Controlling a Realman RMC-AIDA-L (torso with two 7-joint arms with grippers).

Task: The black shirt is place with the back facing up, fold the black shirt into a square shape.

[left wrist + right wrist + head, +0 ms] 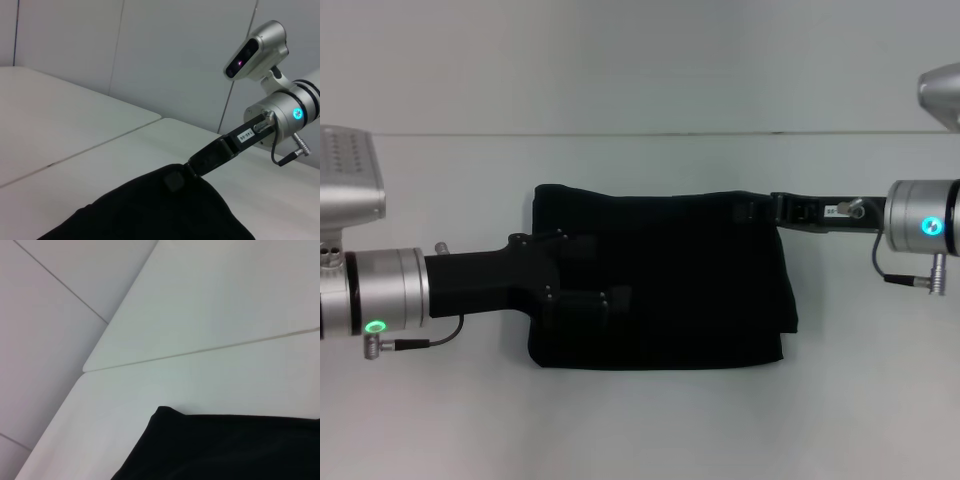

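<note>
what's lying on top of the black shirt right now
The left pincer lies over the black shirt's left part; the right pincer meets its far right edge. Cloth beneath them is hidden.

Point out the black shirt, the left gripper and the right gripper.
black shirt (700, 280), head view: on the bare cloth in the middle of the folded bundle.
left gripper (605, 300), head view: at its fingertips, lying over the shirt's left part.
right gripper (187, 172), left wrist view: at its tip, meeting the shirt's edge.

Plain black shirt (670, 280) on a white table (640, 420); both grippers black, with silver wrists showing small green and blue lights.
</note>
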